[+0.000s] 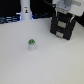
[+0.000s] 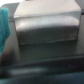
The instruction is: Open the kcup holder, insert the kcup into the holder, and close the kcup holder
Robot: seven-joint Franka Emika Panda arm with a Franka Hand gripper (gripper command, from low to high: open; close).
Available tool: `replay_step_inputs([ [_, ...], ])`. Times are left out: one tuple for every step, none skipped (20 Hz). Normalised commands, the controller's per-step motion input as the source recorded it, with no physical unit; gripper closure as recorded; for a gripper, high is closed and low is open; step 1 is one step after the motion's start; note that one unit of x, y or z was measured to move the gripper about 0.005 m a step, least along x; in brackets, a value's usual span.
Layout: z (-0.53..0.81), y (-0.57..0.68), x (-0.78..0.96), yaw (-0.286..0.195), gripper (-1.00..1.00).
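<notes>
The kcup (image 1: 32, 44), a small squat cup with a green top and pale body, stands upright on the white table, apart from everything else. The kcup holder (image 1: 63, 29), a black boxy drawer unit with pale handles, stands at the back on the exterior view's right; its drawers look shut. My gripper (image 1: 64, 15) hangs from the white arm right above the holder's top, far from the kcup. Its fingers are too blurred to read. The wrist view is blurred and shows a grey boxy surface (image 2: 46, 22) close below; the kcup is not in it.
The white column of a robot arm's base, with a dark mark, stands at the back on the exterior view's left. Dark equipment lines the back edge. A teal shape (image 2: 4, 27) shows at the wrist view's edge. The white table (image 1: 45, 65) spreads around the kcup.
</notes>
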Motion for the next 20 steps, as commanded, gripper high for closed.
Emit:
replay_step_inputs([
  [-0.44, 0.04, -0.25, 0.004, -1.0],
  [-0.43, 0.04, -0.23, 0.01, -1.0],
  [-0.41, 0.02, -0.21, 0.006, -1.0],
  [-0.38, -0.02, -0.22, 0.004, -1.0],
  [-0.35, 0.0, -0.2, -0.001, -1.0],
  [-0.29, 0.0, -0.18, -0.004, -1.0],
  [-0.18, 0.04, -0.14, -0.004, -1.0],
  [-0.12, 0.06, -0.11, 0.001, -1.0],
  [-0.04, 0.08, -0.11, 0.003, 1.0],
  [-0.01, 0.07, -0.06, -0.001, 1.0],
  [0.0, 0.06, -0.05, -0.008, 1.0],
  [0.0, 0.05, -0.02, -0.012, 1.0],
  [0.0, 0.0, -0.02, -0.007, 1.0],
  [0.0, 0.0, 0.0, -0.007, 1.0],
  [0.0, 0.0, 0.01, -0.009, 1.0],
  [0.0, 0.01, 0.01, -0.012, 1.0],
  [0.0, 0.02, 0.01, -0.013, 1.0],
  [0.0, 0.02, 0.01, -0.012, 1.0],
  [0.0, 0.02, 0.01, -0.013, 1.0],
  [0.0, 0.02, 0.02, -0.013, 1.0],
])
